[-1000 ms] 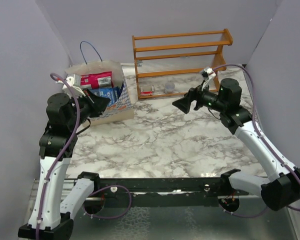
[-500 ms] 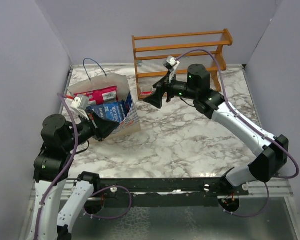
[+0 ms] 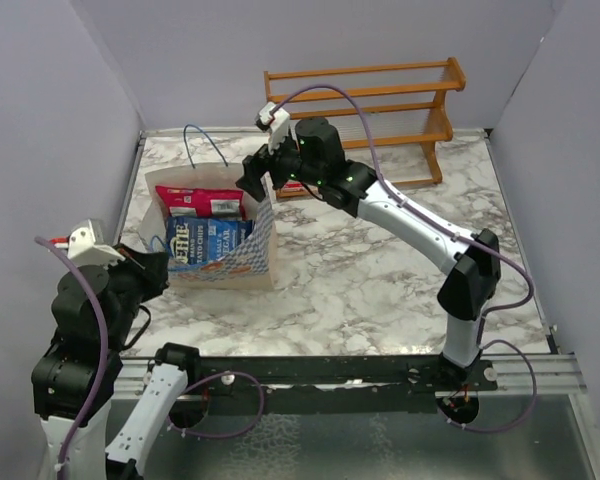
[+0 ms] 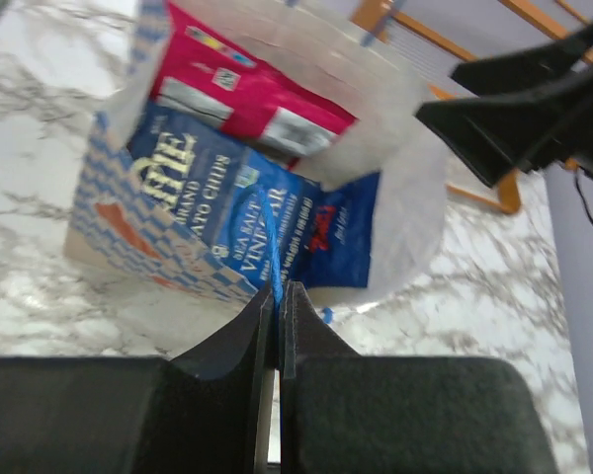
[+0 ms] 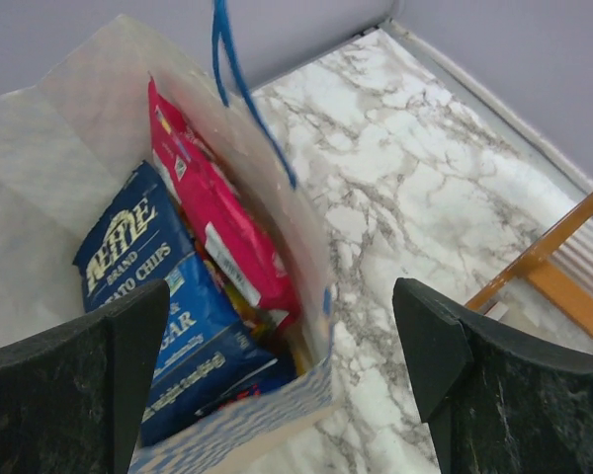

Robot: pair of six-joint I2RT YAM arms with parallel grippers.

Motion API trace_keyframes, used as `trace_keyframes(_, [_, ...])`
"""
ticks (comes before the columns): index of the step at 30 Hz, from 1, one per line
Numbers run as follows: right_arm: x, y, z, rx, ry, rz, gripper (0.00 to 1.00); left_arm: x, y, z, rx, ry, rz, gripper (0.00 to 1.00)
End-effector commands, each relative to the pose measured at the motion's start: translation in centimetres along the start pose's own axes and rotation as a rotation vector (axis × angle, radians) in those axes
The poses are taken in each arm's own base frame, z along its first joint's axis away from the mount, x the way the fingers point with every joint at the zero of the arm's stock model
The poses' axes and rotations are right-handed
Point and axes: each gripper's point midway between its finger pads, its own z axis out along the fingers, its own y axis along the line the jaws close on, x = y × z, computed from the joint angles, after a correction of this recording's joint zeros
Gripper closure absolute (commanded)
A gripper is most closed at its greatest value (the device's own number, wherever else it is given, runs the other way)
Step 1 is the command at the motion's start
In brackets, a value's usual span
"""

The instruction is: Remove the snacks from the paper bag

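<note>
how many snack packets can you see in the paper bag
2: a red packet toward the far side of the paper bag and a dark blue packet in front of it. More may be hidden beneath.

The paper bag point(image 3: 242, 262) is open from above, but the red packet point(image 3: 192, 200) and blue packet point(image 3: 205, 240) fill most of its mouth, the far cord handle point(image 3: 195, 135) arches over the far rim, the left gripper point(image 4: 277, 306) pinches the near cord handle point(image 4: 267, 227) at the near rim, and open table point(image 3: 380, 260) lies to the bag's right.
</note>
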Motion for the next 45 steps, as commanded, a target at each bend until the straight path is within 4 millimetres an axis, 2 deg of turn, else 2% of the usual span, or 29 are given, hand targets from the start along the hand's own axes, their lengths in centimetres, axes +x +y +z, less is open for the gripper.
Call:
trace_keyframes(1, [-1.9,-1.1,2.3,0.004,-0.054,-0.121,0.06,-2.0,4.6,-0.4,-0.257,-0.149,-0.09,1.0])
trace_keyframes(5, [-3.5,-0.7,5.1,-0.053,-0.097,-0.137,0.11,-1.5,3.7,1.2,-0.213,-0.128,-0.106,1.0])
trace_keyframes(6, [-4.5,-0.5,5.5,-0.066,-0.125,-0.143,0.11,-1.2,3.5,1.6,-0.2,-0.116,-0.107,1.0])
trace_keyframes(8, [-5.2,0.2,6.5,-0.108,-0.155,-0.157,0.15,-0.6,3.2,2.2,-0.184,-0.097,-0.117,1.0])
trace_keyframes(9, [-5.4,0.5,6.8,-0.124,-0.167,-0.166,0.18,-0.4,3.1,2.4,-0.177,-0.092,-0.117,1.0])
trace_keyframes(13, [-7.3,2.4,7.2,-0.151,-0.236,-0.204,0.2,-0.5,3.0,2.8,-0.177,-0.082,-0.101,1.0])
trace_keyframes(15, [-8.5,2.4,7.2,-0.114,-0.278,-0.204,0.34,-0.8,3.0,2.9,-0.187,-0.085,-0.094,1.0])
trace_keyframes(17, [-9.5,2.0,6.9,-0.083,-0.298,-0.174,0.59,-1.1,2.8,3.2,-0.182,-0.092,-0.091,1.0])
trace_keyframes(20, [-9.8,1.7,6.1,-0.054,-0.292,-0.143,0.96,-2.0,2.0,3.9,-0.161,-0.105,-0.085,1.0])
trace_keyframes(22, [-10.0,1.0,4.9,0.0,-0.286,-0.111,0.99,-2.4,1.5,4.5,-0.152,-0.104,-0.077,1.0])
trace_keyframes(24, [-11.1,0.1,2.5,0.078,-0.295,-0.083,0.99,-2.9,0.8,5.1,-0.131,-0.101,-0.063,1.0])
trace_keyframes(27, [-11.4,-1.4,-1.2,0.194,-0.285,-0.053,0.99,-3.7,-0.1,6.1,-0.104,-0.103,-0.04,1.0])
trace_keyframes(31, [-10.5,-2.1,-5.7,0.277,-0.246,-0.044,0.99,-4.9,-1.0,7.1,-0.086,-0.116,-0.002,1.0])
trace_keyframes(36, [-8.3,-2.8,-9.8,0.349,-0.187,-0.033,0.99,-6.0,-2.7,8.2,-0.033,-0.12,0.029,1.0])
trace_keyframes(41, [-4.3,-3.7,-12.8,0.435,-0.104,0.019,0.99,-4.2,-5.8,10.2,0.144,-0.029,0.071,1.0])
trace_keyframes(45, [-2.8,-4.2,-14.7,0.489,-0.086,0.046,0.99,-1.9,-8.7,11.4,0.331,0.073,0.102,1.0])
